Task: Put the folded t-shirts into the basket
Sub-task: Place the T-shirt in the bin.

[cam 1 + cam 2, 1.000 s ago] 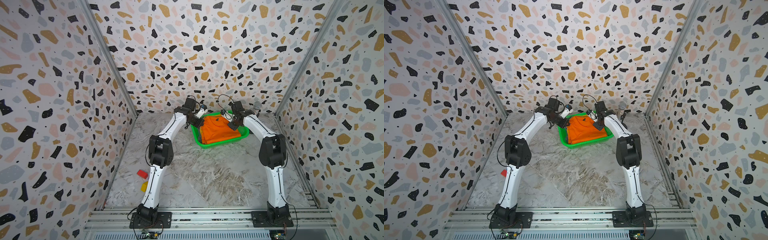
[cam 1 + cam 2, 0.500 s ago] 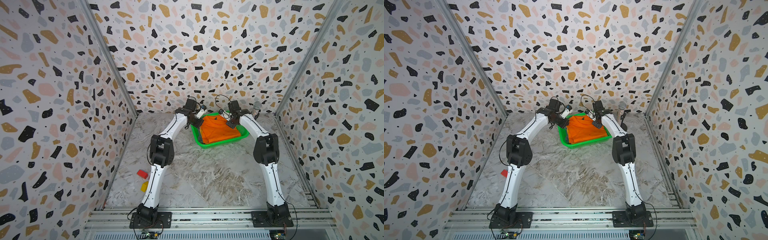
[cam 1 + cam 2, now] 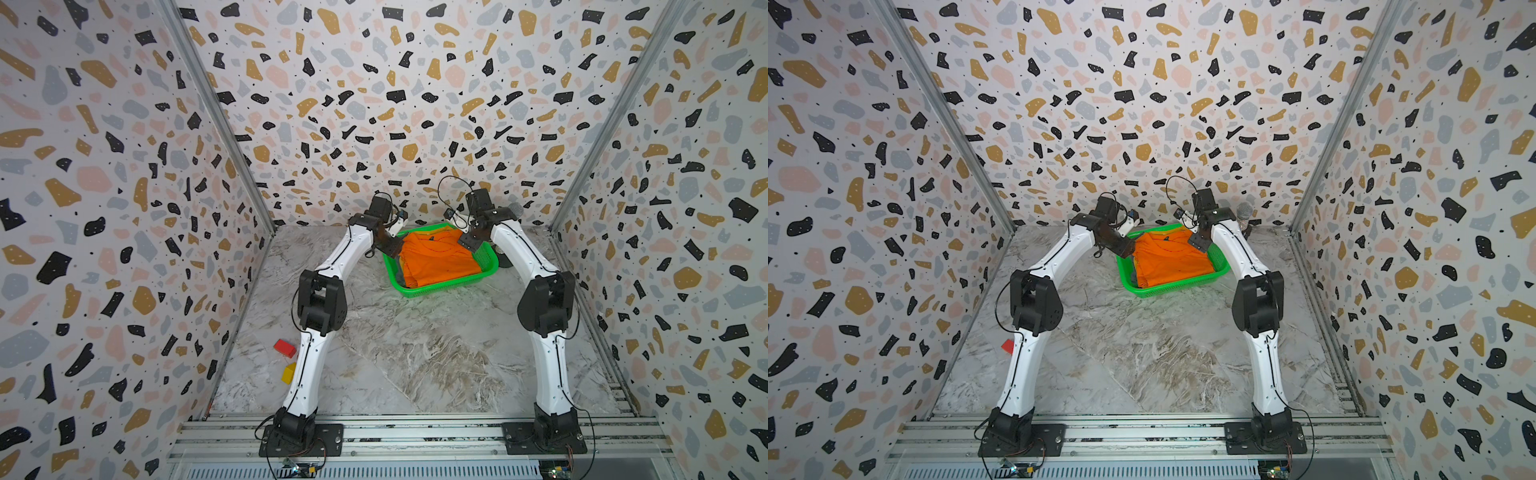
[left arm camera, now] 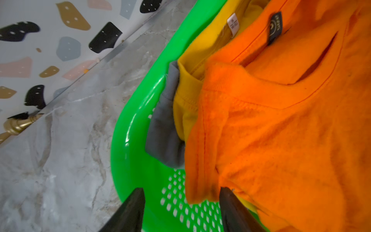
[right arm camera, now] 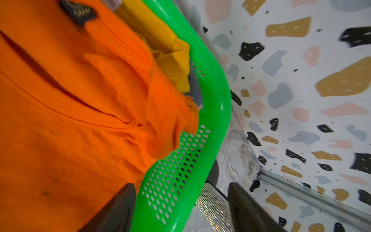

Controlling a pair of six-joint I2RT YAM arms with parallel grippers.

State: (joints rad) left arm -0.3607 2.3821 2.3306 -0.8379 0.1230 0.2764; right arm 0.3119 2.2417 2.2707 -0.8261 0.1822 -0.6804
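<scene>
Visibly, basket (image 3: 441, 286) holds orange t-shirt (image 3: 436, 258).

Both top views are bright and evenly lit by diffuse light from above, with only faint soft shadows on the tabletop (image 3: 415, 353). Wide-angle distortion bows the walls (image 3: 104, 208) at the frame edges. In the left wrist view a white glare streak runs along the basket (image 4: 128, 128) rim. In the right wrist view the orange t-shirt (image 5: 60, 120) is oversaturated and slightly motion-blurred. The right hand (image 5: 180, 188) is dark and out of focus.
</scene>
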